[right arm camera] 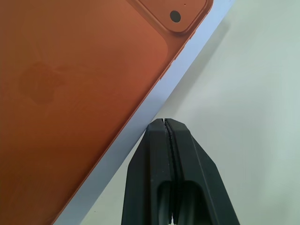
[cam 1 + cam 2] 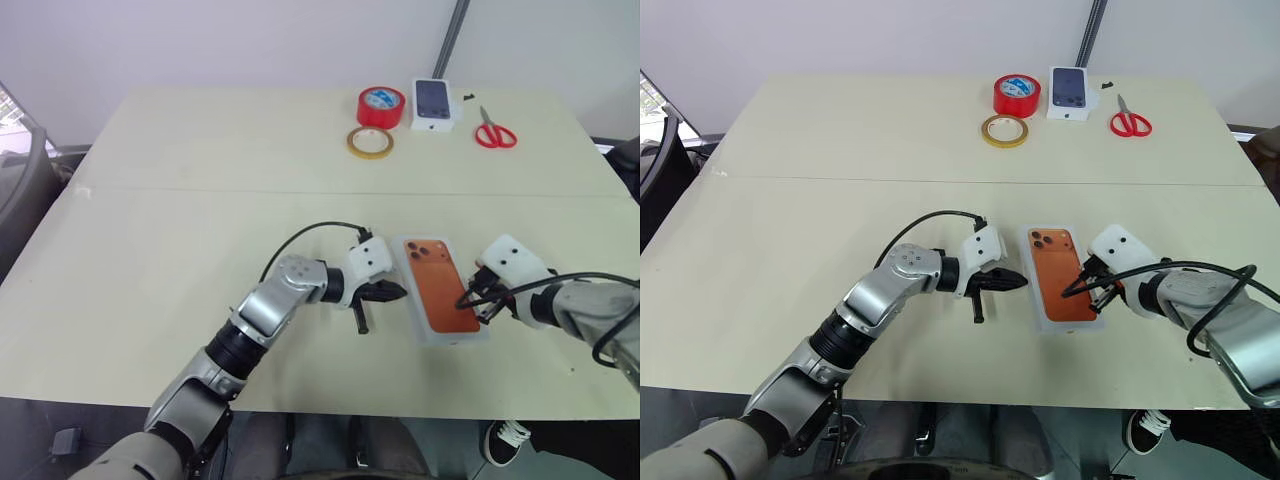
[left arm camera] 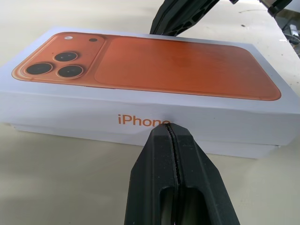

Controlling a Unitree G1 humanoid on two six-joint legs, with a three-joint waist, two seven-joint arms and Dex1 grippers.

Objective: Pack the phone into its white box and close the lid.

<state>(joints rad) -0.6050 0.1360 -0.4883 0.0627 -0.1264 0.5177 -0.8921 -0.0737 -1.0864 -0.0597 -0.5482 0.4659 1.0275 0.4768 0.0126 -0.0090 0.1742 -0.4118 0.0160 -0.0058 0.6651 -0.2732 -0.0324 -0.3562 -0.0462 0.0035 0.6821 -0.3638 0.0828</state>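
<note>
- The white box (image 2: 441, 292) lies flat on the near part of the bench (image 2: 180, 200), between my two arms, with its long side running away from me.
- Its lid (image 3: 154, 70) is on. The top carries an orange picture of a phone's back, lenses at the far corner, and the side wall has orange lettering. I cannot see the phone itself, so I judge it is already inside.
- In the left wrist view a strip of the base shows under the lid's skirt, so the lid may not be fully down.
- The left claw (image 3: 168, 127) is pinched shut on nothing, its tip at or touching the lettered long side.
- The right claw (image 1: 164, 123) is also shut and empty, just beside the opposite long edge, over bare bench.
- Handling, as I judge it: stiff, light cardboard with smooth, slippery walls, which will slide if pushed from one side only. I would brace both long sides and press on the flat top, not the corners, since the lid sinks slowly.
- Far back, well apart: red tape roll (image 2: 381, 106), tan tape ring (image 2: 370, 142), small printed box (image 2: 432, 103), scissors (image 2: 495, 132).
</note>
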